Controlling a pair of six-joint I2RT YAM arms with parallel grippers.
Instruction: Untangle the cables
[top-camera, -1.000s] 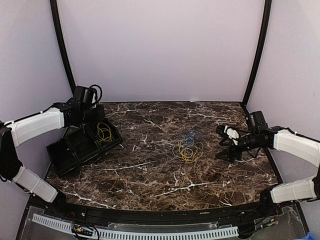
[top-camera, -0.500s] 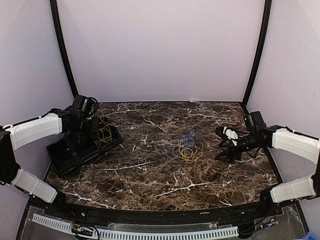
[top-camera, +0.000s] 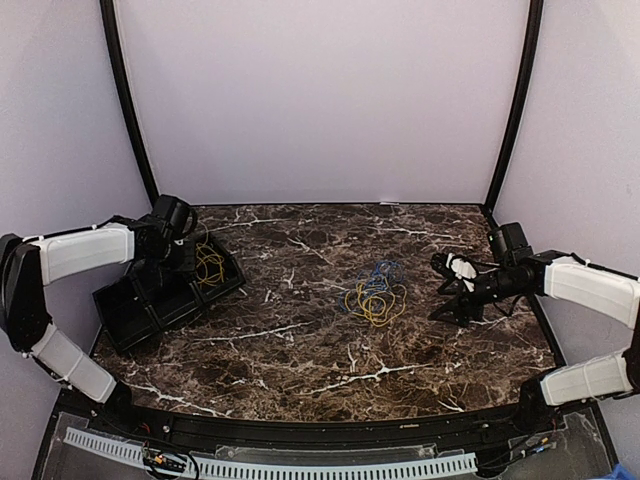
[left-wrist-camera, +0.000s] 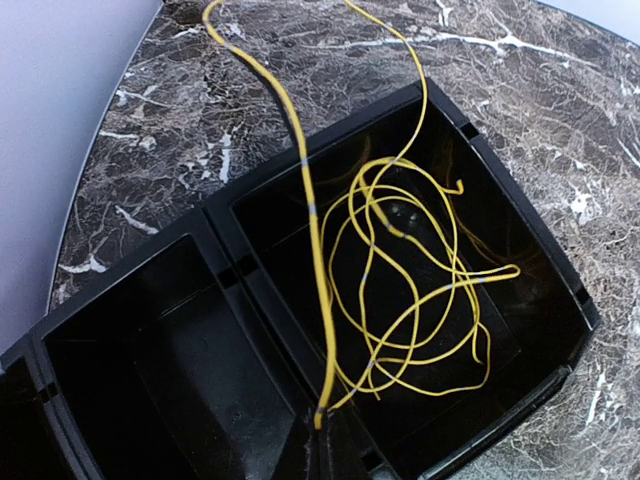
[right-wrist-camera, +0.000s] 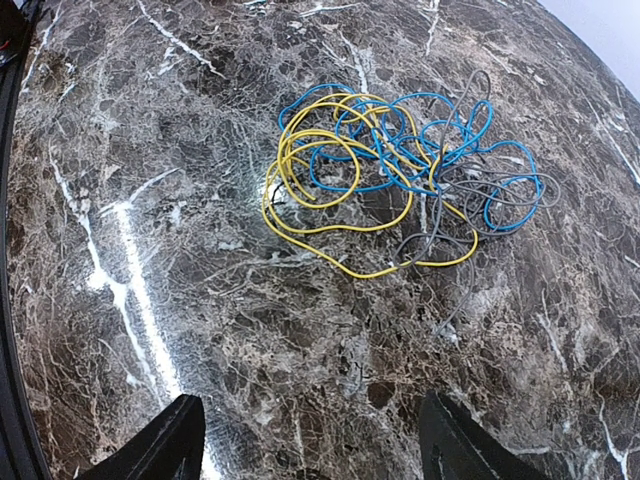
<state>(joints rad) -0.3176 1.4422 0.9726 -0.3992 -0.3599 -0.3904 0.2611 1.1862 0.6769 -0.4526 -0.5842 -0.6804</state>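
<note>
Left wrist view: my left gripper (left-wrist-camera: 320, 445), bottom centre, is pinched shut on a yellow cable (left-wrist-camera: 316, 280) looped in the right compartment of the black tray (left-wrist-camera: 215, 215). Right wrist view: my right gripper (right-wrist-camera: 318, 440) stands wide and empty, apart from the blue, yellow and grey tangle (right-wrist-camera: 400, 170) at upper centre.

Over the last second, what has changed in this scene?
The left gripper, shut on a yellow cable, has dropped lower over the black tray, the cable's loops lying in its end compartment. Nothing taken or released. The right gripper stayed open; the tangled pile did not move.
</note>
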